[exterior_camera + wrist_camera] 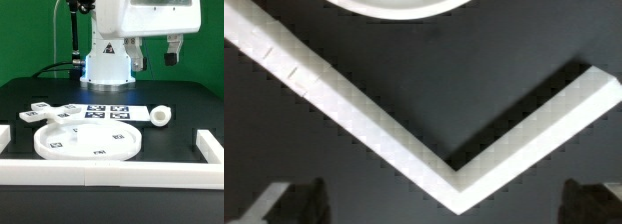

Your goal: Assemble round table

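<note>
The large rimmed round disc lies flat on the black table near the front. The cross-shaped foot piece lies just behind it, toward the exterior view's left. The short thick cylinder leg lies on its side toward the exterior view's right. My gripper hangs high above the table at the upper right, open and empty, well above the leg. In the wrist view my gripper shows two dark fingertips wide apart with nothing between them. A curved edge of the disc shows at the frame's border.
The marker board lies behind the disc, in front of the robot base. White border bars run along the front, left and right. Two bars meet in a corner below my gripper.
</note>
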`<state>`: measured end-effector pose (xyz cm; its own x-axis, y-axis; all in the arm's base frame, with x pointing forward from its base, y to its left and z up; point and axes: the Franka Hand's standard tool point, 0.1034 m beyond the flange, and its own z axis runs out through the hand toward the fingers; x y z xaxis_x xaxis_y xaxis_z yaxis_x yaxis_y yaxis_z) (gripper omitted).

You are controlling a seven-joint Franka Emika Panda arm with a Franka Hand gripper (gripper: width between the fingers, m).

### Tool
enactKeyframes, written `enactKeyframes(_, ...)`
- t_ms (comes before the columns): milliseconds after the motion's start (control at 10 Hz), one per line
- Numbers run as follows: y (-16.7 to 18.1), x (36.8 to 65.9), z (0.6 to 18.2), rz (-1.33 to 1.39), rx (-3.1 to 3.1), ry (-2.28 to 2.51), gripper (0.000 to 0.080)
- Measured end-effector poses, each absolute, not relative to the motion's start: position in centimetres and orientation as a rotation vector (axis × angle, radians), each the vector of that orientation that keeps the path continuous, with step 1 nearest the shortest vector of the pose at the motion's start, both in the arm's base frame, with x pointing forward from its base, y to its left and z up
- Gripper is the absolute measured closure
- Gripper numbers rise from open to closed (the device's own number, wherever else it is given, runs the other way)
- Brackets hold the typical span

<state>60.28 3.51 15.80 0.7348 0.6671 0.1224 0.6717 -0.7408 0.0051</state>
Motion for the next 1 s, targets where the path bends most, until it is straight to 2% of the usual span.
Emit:
enactKeyframes(400, 3.2, 60.5, 15.8, -0.202, -2.890, -1.129, 0.0150)
enactKeyframes(500, 2.1, 60.4, 15.5, -0.197, -2.883, -1.163, 0.0150)
enactKeyframes(1000, -4.2, 56.0, 9.9, -0.122, -2.837, -1.248, 0.0150)
